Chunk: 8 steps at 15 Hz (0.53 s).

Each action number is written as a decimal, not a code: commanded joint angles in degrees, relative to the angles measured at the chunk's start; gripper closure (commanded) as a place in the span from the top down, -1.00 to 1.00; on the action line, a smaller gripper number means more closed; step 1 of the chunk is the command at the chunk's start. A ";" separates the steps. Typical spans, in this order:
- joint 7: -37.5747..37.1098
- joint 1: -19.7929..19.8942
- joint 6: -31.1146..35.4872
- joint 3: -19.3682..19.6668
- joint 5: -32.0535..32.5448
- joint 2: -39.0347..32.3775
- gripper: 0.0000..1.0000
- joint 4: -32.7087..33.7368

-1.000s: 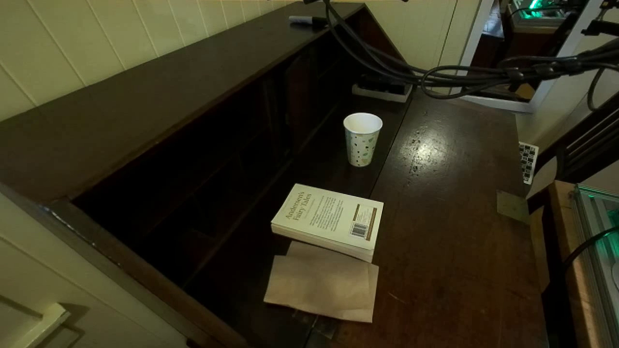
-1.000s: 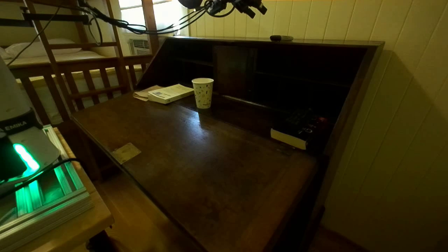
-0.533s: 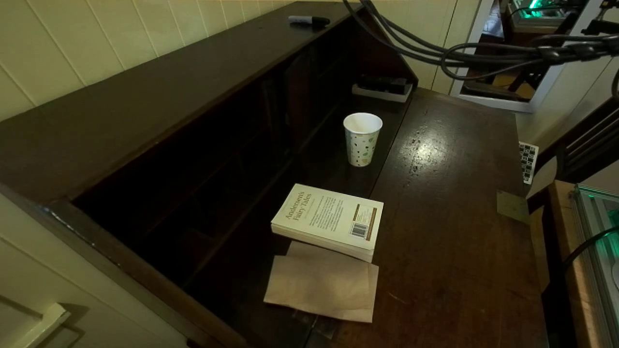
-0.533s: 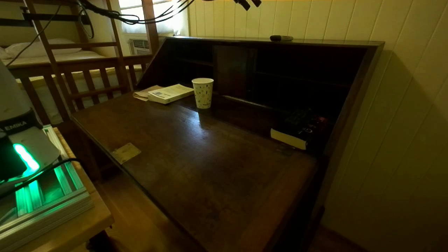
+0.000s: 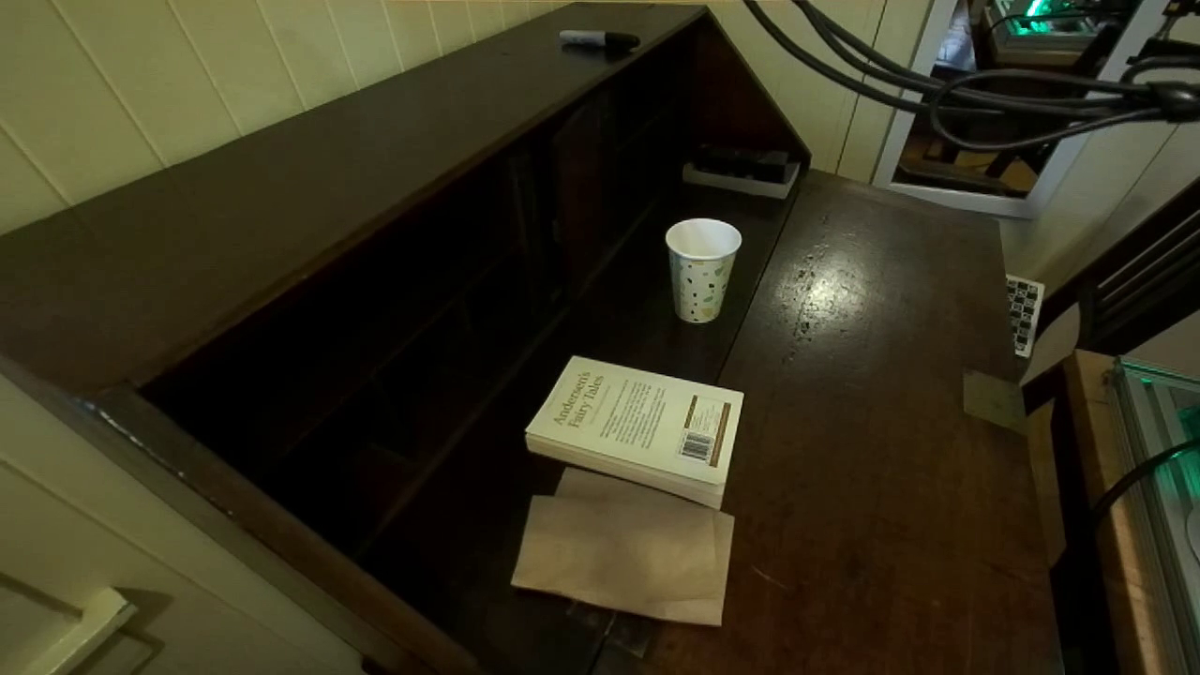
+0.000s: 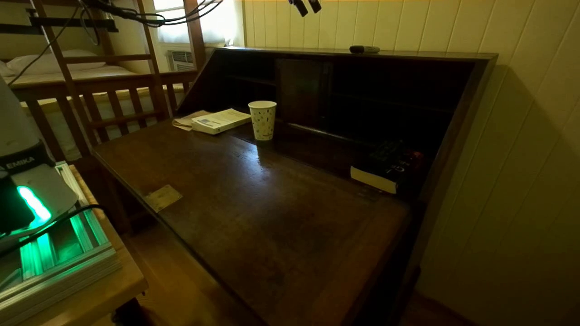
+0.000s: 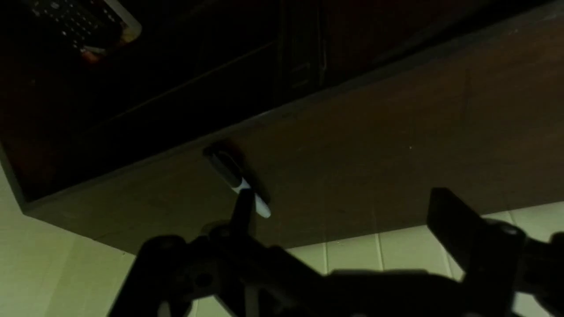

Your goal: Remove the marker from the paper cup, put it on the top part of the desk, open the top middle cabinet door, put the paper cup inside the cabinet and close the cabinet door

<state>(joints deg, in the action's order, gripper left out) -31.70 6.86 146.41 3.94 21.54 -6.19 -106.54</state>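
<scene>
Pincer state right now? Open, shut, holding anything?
Pincer: open, nothing between its fingers; the marker lies on the ledge.

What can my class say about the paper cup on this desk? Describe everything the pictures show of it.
The paper cup looks made of paper: plain white inside, and pale outside with a scatter of small dark and greenish shapes. It tapers from a wide, open, rimmed mouth to a narrower base. It stands upright on the dark wooden desk, beside the Andersen's Fairy Tales paperback with a gap between them. Nothing but the desk touches it. Its inner bottom is out of sight.
</scene>
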 commanded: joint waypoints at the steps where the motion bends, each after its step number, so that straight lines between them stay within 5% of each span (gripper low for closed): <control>1: 4.62 -1.65 -3.80 0.60 -4.91 3.63 1.00 -3.83; 8: 7.88 -3.23 -6.57 -0.17 -7.28 2.43 1.00 -5.94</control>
<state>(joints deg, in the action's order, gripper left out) -26.86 4.48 140.65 3.76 17.37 -4.26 -110.95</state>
